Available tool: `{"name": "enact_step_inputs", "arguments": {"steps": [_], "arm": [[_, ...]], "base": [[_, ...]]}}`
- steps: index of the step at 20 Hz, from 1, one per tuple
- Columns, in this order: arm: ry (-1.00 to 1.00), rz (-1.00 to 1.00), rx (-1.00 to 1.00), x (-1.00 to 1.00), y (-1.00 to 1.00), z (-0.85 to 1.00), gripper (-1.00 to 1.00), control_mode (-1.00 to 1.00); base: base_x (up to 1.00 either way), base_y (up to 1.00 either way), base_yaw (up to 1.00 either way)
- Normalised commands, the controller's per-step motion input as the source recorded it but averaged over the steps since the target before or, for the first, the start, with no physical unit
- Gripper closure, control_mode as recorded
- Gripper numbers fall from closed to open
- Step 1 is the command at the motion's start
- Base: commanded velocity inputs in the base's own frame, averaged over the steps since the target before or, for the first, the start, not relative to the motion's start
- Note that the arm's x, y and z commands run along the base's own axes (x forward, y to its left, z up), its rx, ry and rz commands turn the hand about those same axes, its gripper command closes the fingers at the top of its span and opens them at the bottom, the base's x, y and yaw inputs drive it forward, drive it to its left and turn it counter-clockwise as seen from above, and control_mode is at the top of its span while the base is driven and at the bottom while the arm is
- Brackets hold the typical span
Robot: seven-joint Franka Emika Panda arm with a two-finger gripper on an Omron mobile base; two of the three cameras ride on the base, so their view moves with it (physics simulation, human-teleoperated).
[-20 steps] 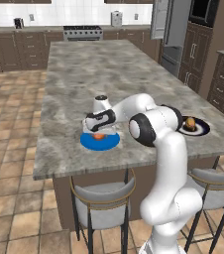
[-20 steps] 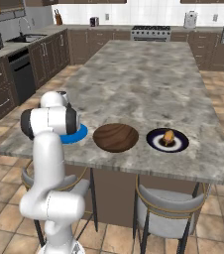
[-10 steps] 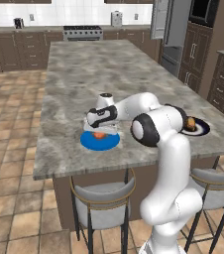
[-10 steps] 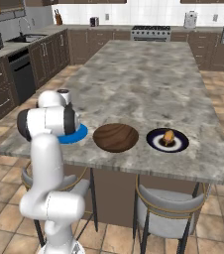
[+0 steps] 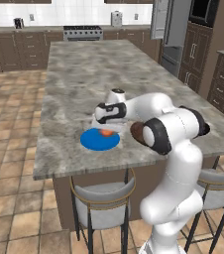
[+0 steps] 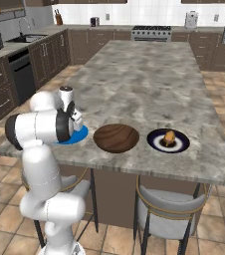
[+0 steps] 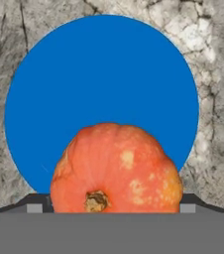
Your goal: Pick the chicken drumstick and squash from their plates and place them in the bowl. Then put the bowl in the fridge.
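The orange squash (image 7: 115,171) fills the gap between my gripper (image 7: 111,206) fingers, whose tips press on both its sides, so the gripper is shut on it. It hangs low over the far-right part of the flat blue plate (image 7: 84,84); I cannot tell whether it still touches. From the left base, squash (image 5: 105,132), blue plate (image 5: 95,142) and gripper (image 5: 104,128) sit at the island's front. The dark wooden bowl (image 6: 116,138) lies right of the blue plate (image 6: 79,135). The chicken drumstick (image 6: 169,136) rests on the dark-rimmed plate (image 6: 180,145). The steel fridge (image 5: 169,30) stands far back right.
The marble island (image 5: 84,74) stretches back toward a stove (image 5: 83,32) and dark cabinets. Two stools (image 6: 165,209) stand at the island's front edge, just below the plates. My own arm (image 6: 42,127) hides part of the blue plate from the right.
My hand has shifted a little to the right over the blue plate, and the squash has moved the same way with it. The bowl and the drumstick plate stay put.
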Motion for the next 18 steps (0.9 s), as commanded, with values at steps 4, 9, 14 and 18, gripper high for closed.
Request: {"name": "enact_step_inputs", "arguments": {"steps": [4,9,14,18], "arm": [[0.0,0.12,0.0,-0.34,-0.32,0.47,1.0,-1.0],[-0.06,0.14,-0.06,-0.31,-0.49,0.31,1.0,-1.0],[-0.01,0.1,-0.06,-0.23,-0.59,0.15,1.0,-1.0],[-0.02,0.08,0.0,-0.24,-0.69,0.07,1.0,-1.0]], "base": [[0.0,0.0,0.0],[0.0,0.0,0.0],[0.0,0.0,0.0],[0.0,0.0,0.0]]}}
